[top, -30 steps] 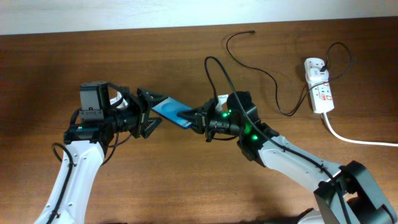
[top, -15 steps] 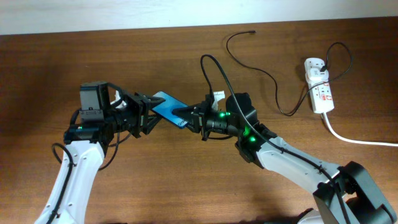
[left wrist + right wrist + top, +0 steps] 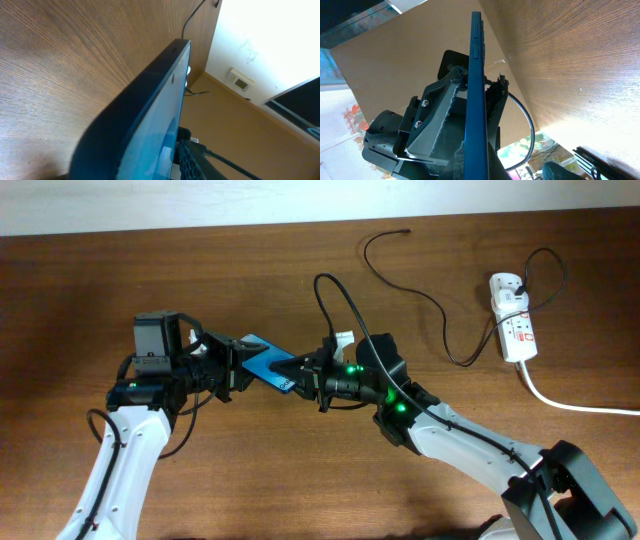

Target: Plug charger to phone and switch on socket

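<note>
The phone point(image 3: 258, 358), cyan screen up, hangs above the table between both grippers. My left gripper point(image 3: 228, 368) is closing on its left end, and a finger pad point(image 3: 192, 162) lies against the screen. My right gripper point(image 3: 303, 375) is shut on its right end. In the right wrist view the phone point(image 3: 476, 75) stands edge-on, with the left gripper's fingers point(image 3: 447, 100) at both its faces. The charger point(image 3: 430, 305) lies loose at the back right, its connector tip point(image 3: 404, 231) free, its other end at the socket point(image 3: 512, 320).
A thick white cord point(image 3: 575, 404) runs from the socket off the right edge. A black cable loop point(image 3: 335, 295) arches over my right arm. Bare wood table point(image 3: 250, 270) lies behind and in front of the grippers.
My right gripper has carried the phone a little to the left. My left gripper's fingers, wide apart before, have closed in on the phone's left end.
</note>
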Motion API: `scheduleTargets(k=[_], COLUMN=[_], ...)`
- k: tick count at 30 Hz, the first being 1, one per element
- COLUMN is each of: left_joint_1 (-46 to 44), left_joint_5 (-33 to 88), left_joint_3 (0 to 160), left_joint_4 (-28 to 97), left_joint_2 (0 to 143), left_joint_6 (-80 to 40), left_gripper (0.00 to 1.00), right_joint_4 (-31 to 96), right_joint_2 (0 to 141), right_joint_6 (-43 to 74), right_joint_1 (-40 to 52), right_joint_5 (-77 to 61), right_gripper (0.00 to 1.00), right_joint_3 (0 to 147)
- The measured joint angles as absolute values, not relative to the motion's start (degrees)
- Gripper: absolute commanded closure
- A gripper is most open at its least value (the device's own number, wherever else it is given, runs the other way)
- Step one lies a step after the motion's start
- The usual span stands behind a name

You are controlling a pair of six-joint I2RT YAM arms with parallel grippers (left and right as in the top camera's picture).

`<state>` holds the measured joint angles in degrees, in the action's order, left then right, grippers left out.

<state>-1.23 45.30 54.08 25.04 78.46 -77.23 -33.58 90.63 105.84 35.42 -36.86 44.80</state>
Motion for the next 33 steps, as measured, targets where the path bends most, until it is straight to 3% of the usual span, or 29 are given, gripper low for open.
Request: scheduleTargets(k=[4, 10, 16, 20, 23, 33], left_joint_1=[-1.23, -1.41, -1.67, -1.67, -1.74, -2.31], left_joint_5=[45.1, 44.97, 44.77, 44.77, 44.71, 38.94], left_joint_3=[54.08, 54.08, 54.06, 54.06, 54.06, 54.04], left_joint_4=[25.1, 25.04, 24.23, 24.21, 24.21, 24.73], left_joint_2=[78.46, 78.46, 78.46, 78.46, 78.46, 78.46], left_joint_6=[-77.23, -77.21, -76.31, -76.82, -77.45, -77.58], left_gripper=[0.76, 0.77, 0.97, 1.0, 1.0, 1.0], right_joint_4=[-33.78, -33.95, -34.17, -34.17, -34.26, -30.65], right_joint_2=[90.63, 90.63, 90.61, 90.61, 90.61, 90.61], right_joint_6=[106.08, 107.87, 111.98, 112.33, 111.81, 103.68], right_joint_1=[35.42, 35.4, 35.18, 35.2, 35.2, 35.29], right_joint_5=[-36.51, -36.27, -35.9, -35.9, -35.88, -36.1], right_gripper=[0.96, 0.96, 0.96, 0.94, 0.8, 0.61], right_joint_3=[44.8, 44.8, 44.8, 44.8, 44.8, 44.86])
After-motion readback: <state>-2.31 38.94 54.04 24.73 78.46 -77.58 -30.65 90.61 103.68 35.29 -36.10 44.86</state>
